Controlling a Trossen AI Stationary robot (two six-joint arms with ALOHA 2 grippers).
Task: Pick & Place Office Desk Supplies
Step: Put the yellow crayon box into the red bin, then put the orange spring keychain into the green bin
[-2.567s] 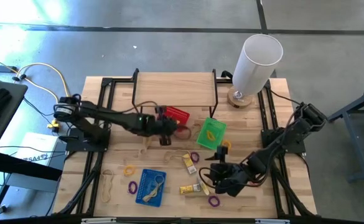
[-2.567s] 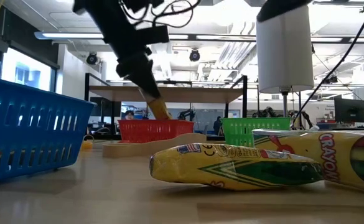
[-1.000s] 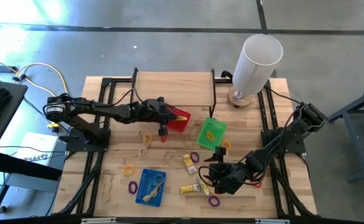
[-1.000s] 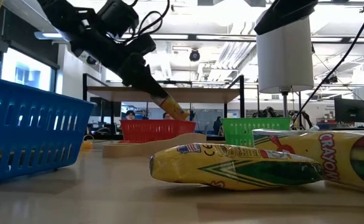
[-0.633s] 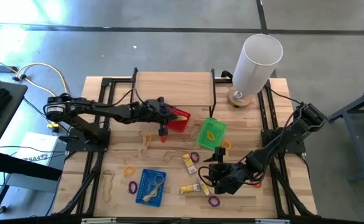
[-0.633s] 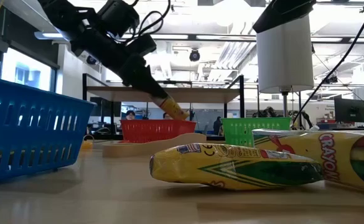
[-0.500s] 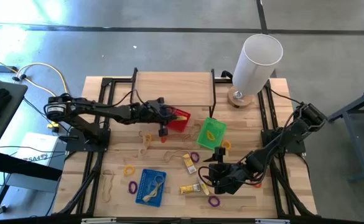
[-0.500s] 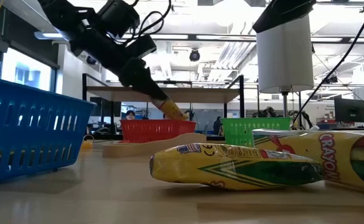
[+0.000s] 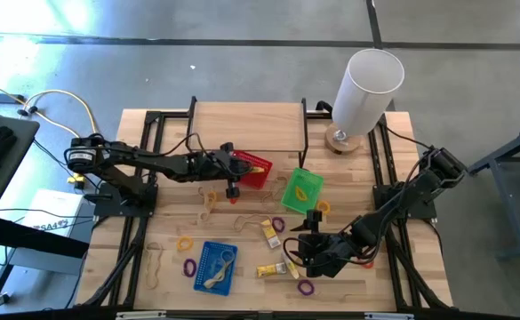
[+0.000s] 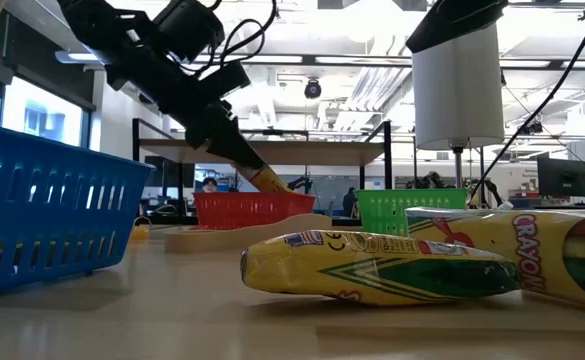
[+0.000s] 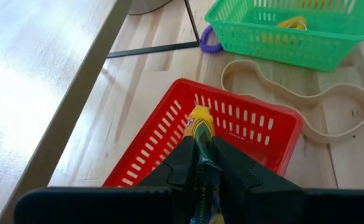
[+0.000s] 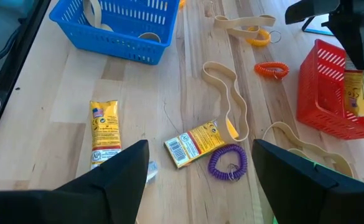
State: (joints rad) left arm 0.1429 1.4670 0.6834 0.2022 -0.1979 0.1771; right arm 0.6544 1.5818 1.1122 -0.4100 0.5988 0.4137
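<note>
Left tool clenched on yellow crayon pack above red basket; tan band and green basket beyond. Right tool released.

Crayon pack lower end hidden btwn fingers

A robotics lab or open workshop hall. The wooden desk stands on a polished grey concrete floor; beyond it hang exposed ceiling ducts with strip lighting, above black-framed workbenches and computer monitors.
</note>
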